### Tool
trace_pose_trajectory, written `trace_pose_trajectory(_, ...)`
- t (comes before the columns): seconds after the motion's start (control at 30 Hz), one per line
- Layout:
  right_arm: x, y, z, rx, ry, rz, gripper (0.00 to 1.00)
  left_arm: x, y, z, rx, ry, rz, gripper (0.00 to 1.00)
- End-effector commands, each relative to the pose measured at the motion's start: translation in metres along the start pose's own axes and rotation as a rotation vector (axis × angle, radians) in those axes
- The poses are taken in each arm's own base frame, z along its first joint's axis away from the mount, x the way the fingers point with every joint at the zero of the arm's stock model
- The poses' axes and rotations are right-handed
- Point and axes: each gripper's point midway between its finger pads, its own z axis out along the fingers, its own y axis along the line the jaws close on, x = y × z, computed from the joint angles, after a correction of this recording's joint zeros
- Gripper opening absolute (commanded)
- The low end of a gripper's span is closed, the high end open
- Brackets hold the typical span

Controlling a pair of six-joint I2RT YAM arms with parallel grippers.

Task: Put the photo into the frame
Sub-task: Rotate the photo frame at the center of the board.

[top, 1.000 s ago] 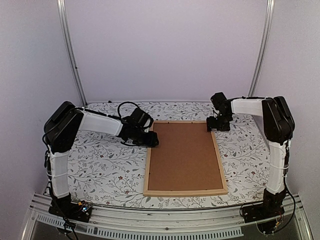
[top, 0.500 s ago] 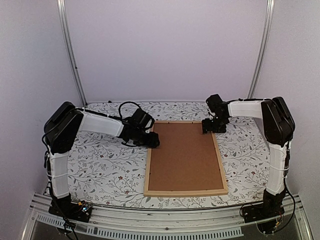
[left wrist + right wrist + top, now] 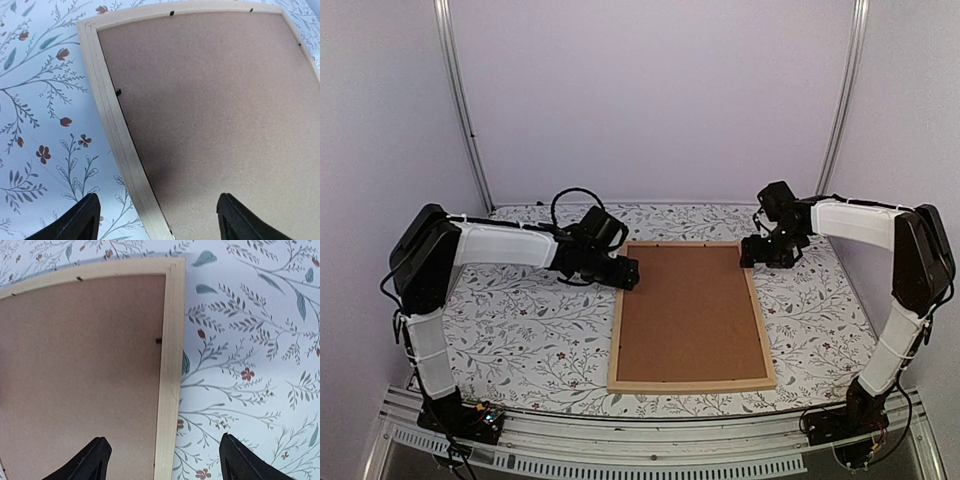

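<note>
1. Since the frame [image 3: 690, 384] lies face down on the flowered table [image 3: 520, 330], its brown backing board [image 3: 690, 310] is on top and fills the wooden rim. I think it is placed so in order that the back can be worked on.
2. From where I stand the photo is not visible, and I cannot tell whether it lies under the board.
3. The left end effector [image 3: 157, 220] is released and holds nothing. Its fingers stand wide apart on both sides of the frame's left rail, near a small black tab [image 3: 118, 92].
4. The right end effector [image 3: 165, 460] is also released and empty. It straddles the right rail near the far corner, probably to reach a similar tab [image 3: 158, 340].
5. Compared with a second ago, the left arm has risen higher. The right arm has leaned outward and its end effector has shifted a little to the right. The frame has not moved.
</note>
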Motion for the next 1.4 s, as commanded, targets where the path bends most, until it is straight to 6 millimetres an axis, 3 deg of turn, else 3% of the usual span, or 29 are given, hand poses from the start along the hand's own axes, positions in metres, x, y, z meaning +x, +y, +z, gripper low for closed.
trace_pose_trajectory(0.0,0.047,-0.018,0.000,0.050,0.122,0.018,0.80,-0.003,0.002,-0.016,-0.011,-0.010,0.032,0.84)
trace_pose_trajectory(0.33,0.071,-0.032,0.002,0.099,0.155,0.026,0.80,0.016,-0.003,-0.013,0.068,0.035,-0.002,0.84)
trace_pose_trajectory(0.67,0.071,-0.041,0.012,0.128,0.170,0.028,0.80,0.022,-0.005,-0.010,0.090,0.052,-0.003,0.84)
trace_pose_trajectory(1.37,0.084,-0.040,0.027,0.120,0.222,0.018,0.80,0.030,-0.003,-0.005,0.083,0.074,-0.009,0.84)
